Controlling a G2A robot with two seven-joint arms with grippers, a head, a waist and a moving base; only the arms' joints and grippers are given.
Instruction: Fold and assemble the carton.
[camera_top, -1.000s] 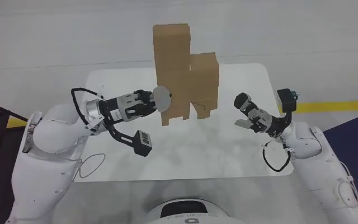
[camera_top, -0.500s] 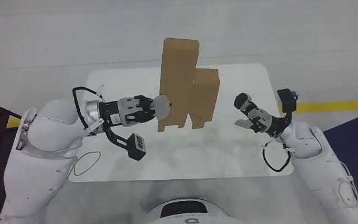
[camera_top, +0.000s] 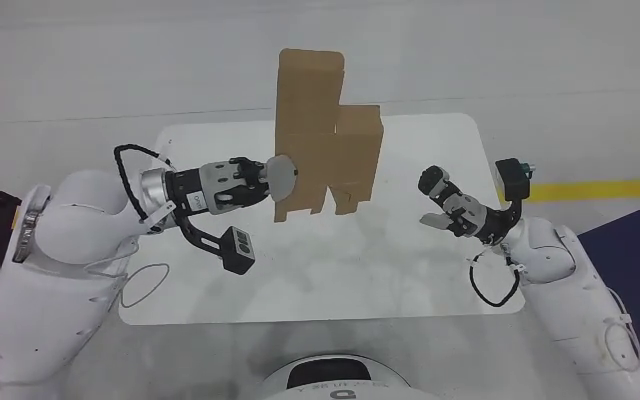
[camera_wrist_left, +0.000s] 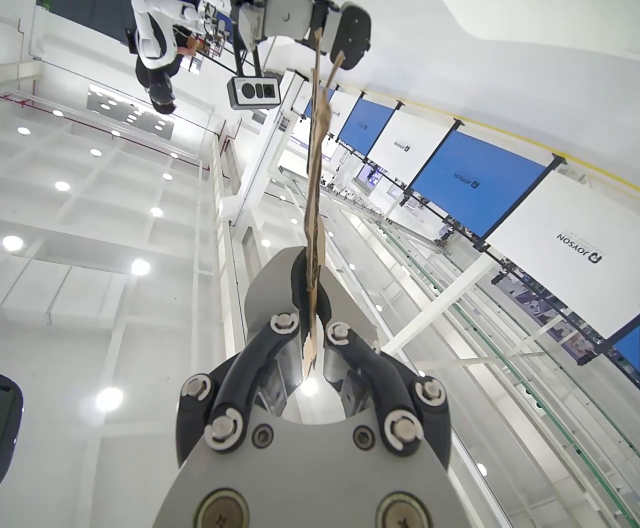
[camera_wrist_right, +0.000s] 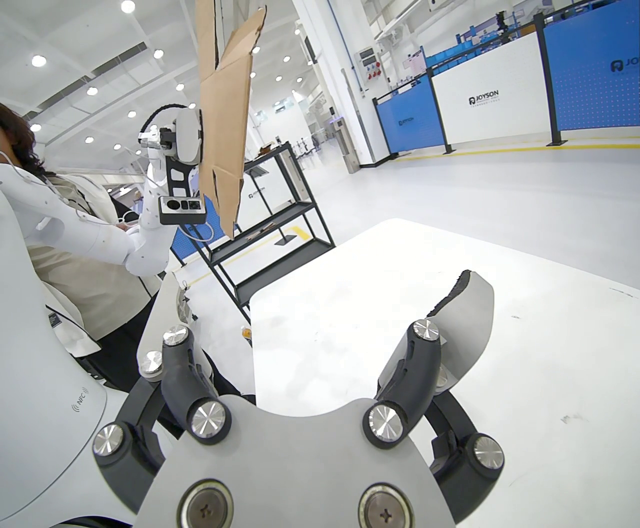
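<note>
A flat brown carton (camera_top: 320, 140) is held up above the white table (camera_top: 420, 270), standing on edge with its flaps pointing down. My left gripper (camera_top: 282, 176) is shut on the carton's near left edge. In the left wrist view the carton (camera_wrist_left: 316, 165) rises edge-on from between the shut fingers (camera_wrist_left: 280, 300) of the left gripper (camera_wrist_left: 312, 320). My right gripper (camera_top: 432, 200) hovers open over the table's right side, well apart from the carton. Across the table in the right wrist view, the carton (camera_wrist_right: 225, 110) hangs in the left gripper (camera_wrist_right: 192, 132), beyond the open right gripper (camera_wrist_right: 320, 320).
The white table spans the middle, its right edge (camera_top: 505, 230) near my right arm. A yellow floor line (camera_top: 590, 188) runs past the table's right. A black shelf rack (camera_wrist_right: 270, 210) stands beyond the table, and a person (camera_wrist_right: 60, 240) stands behind my left arm.
My left arm has shifted left and slightly up with the carton. The carton has swung and turned, its top now higher in the top view. The right arm has stayed still.
</note>
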